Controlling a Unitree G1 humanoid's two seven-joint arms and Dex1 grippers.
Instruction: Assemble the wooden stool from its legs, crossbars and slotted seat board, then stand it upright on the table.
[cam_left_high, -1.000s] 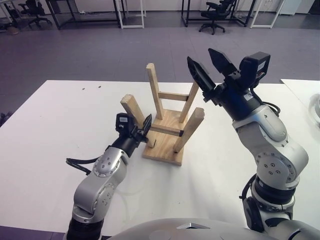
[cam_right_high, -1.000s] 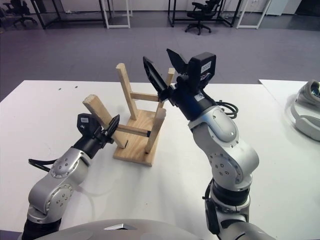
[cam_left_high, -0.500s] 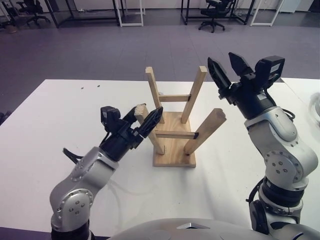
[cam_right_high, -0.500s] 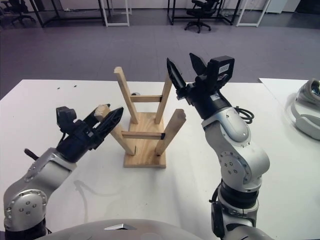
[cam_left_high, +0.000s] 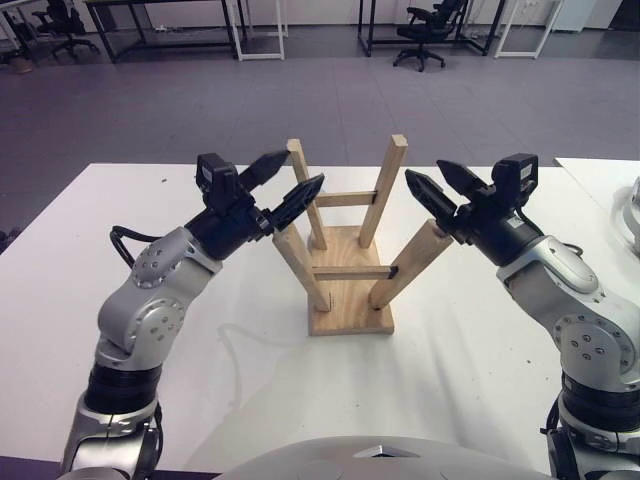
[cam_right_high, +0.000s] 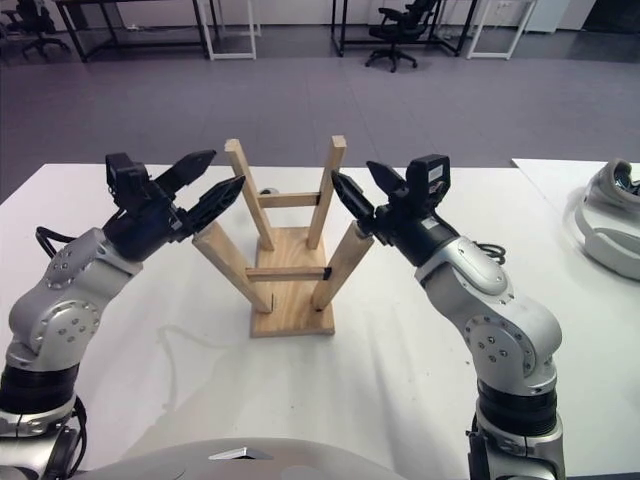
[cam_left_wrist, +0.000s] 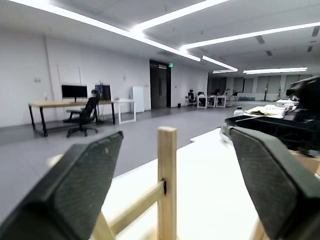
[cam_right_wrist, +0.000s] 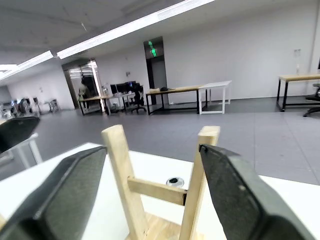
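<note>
upturned stool (cam_left_high: 350, 300) mid-table (cam_left_high: 90, 220); left gripper (cam_left_high: 301, 170) and right gripper (cam_left_high: 424, 172), jaws wide, just above its near legs' tops.

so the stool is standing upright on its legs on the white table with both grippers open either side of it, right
Not quite. The stool is upside down: its seat board lies flat on the white table and its legs point up, as the left eye view shows. The rest holds: the left gripper and the right gripper are both open, one on either side of it.
</note>
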